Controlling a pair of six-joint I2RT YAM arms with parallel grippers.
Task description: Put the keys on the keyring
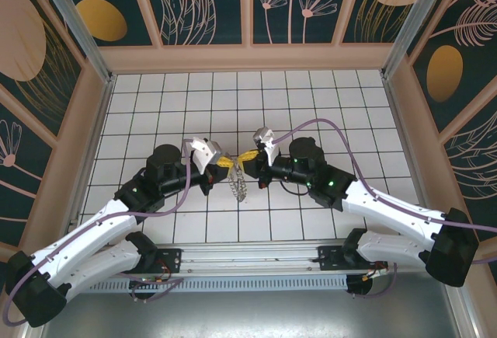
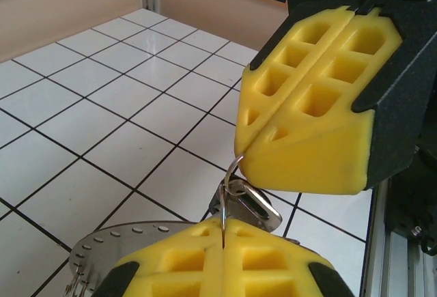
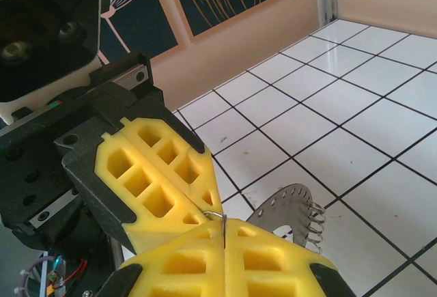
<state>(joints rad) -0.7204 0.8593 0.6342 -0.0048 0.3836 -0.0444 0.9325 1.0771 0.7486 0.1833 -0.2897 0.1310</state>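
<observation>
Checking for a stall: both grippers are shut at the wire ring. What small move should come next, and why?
Probably the right gripper should ease slightly away from the left gripper, to spread the keyring pinched between them. Both are shut on its thin wire, and a key hangs there; whether it is fully threaded is unclear.

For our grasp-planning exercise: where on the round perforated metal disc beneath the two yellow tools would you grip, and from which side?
Pinch the round perforated metal disc across its flat faces at the plain rim, edge-on, opposite its wire loops: the sheet looks thin, and the shut left tool and right tool crowd its top.
</observation>
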